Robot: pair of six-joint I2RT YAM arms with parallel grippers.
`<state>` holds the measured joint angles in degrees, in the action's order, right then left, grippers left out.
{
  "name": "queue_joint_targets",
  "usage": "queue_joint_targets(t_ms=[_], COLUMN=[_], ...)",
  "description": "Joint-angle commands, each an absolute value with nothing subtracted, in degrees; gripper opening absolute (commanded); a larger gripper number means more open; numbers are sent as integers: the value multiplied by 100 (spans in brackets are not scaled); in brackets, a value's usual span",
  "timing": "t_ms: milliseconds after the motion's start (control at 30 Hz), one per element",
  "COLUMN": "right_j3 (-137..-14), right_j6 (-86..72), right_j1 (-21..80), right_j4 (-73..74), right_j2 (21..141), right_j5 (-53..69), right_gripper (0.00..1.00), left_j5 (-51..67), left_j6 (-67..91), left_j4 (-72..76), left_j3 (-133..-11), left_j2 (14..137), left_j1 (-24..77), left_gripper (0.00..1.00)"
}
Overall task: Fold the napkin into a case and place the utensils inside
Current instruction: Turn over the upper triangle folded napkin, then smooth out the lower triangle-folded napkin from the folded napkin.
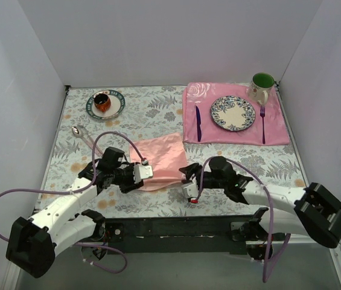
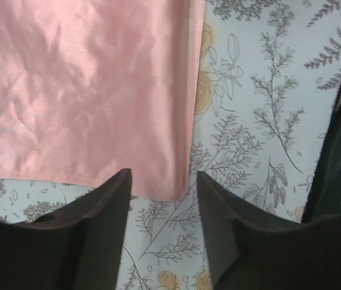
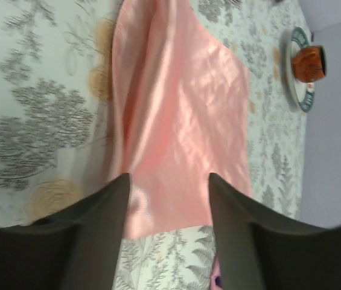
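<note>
While napkin (image 1: 158,158) lies unheld | left claw (image 2: 163,175) part-open, corner in its gap | right claw (image 3: 169,178) part-open, straddling napkin edge

The napkin (image 1: 158,158) is plain salmon pink with a soft sheen; the surface (image 1: 152,115) is pale, printed with grey ferns and yellow-tan roses. The placemat (image 1: 230,138) is brighter pink with a rose pattern, the plate (image 1: 233,113) on it white with blue flowers, the knife (image 1: 198,124) and fork (image 1: 262,124) purple. The mug (image 1: 261,86) is white outside and green inside, the saucer (image 1: 117,104) white with a teal rim, its cup (image 1: 102,101) orange-brown, the spoon (image 1: 78,131) shiny silver.
</note>
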<state>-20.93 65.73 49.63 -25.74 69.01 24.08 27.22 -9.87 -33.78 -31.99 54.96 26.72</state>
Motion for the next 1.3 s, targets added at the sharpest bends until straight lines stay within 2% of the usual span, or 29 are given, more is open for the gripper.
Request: queue_joint_targets(t_ms=[0, 100, 267, 367, 400, 433, 467, 500, 567, 600, 667, 700, 1033, 1233, 1267], right_j3=[-2512, -3327, -5042, -6027, -6221, -6492, -6573, -6670, -6793, -6811, -6794, -6785, -6267, -6266, -6354], right_j6=[7024, 6096, 4441, 3526, 3324, 3157, 2868, 2770, 2498, 2409, 2216, 2171, 1592, 1661, 1661], right_j1=[5010, 5010, 4748, 4344, 4255, 4150, 4009, 3964, 3859, 3841, 3788, 3788, 3797, 3858, 3815], right_j4=[-576, -72, 1106, 1739, 1923, 2012, 2152, 2223, 2302, 2311, 2338, 2381, 2575, 2777, 3021], right_j2=[6032, 5950, 7029, 8004, 8433, 8638, 8814, 9155, 9421, 9631, 9782, 9904, 10494, 10301, 10231], right_j5=[3304, 3191, 2426, 2706, 2803, 3039, 3111, 3129, 3181, 3190, 3296, 3313, 3910, 4288, 4367], right_gripper=[77, 84, 84, 79, 69, 64, 60, 50, 44, 36, 30, 24, 15, 15, 17], left_j5=[3015, 2910, 3137, 3217, 3191, 3138, 3051, 2972, 2901, 2839, 2786, 2743, 2075, 1881, 1907], left_j6=[-941, -231, 877, 1458, 1529, 1677, 1722, 1714, 1574, 1538, 1293, 1196, 545, 290, 281], left_j4=[-4235, -4325, -4105, -3824, -3719, -3657, -3587, -3516, -3437, -3332, -3287, -3278, -3173, -3260, -3313], left_j3=[-3576, -3858, -4639, -4895, -4913, -4913, -4904, -4896, -4765, -4711, -4510, -4422, -3569, -3375, -3392], left_j2=[5265, 5352, 6298, 6906, 7248, 7381, 7487, 7680, 7752, 7752, 7752, 7752, 7427, 6944, 6856], left_j1=[2742, 2742, 2374, 2119, 2083, 2031, 2022, 2013, 2004, 2021, 2021, 2039, 2337, 2452, 2452], left_gripper=[52, 53, 49, 47, 47, 44, 43, 40, 33, 31, 24, 22, 14, 12, 12])
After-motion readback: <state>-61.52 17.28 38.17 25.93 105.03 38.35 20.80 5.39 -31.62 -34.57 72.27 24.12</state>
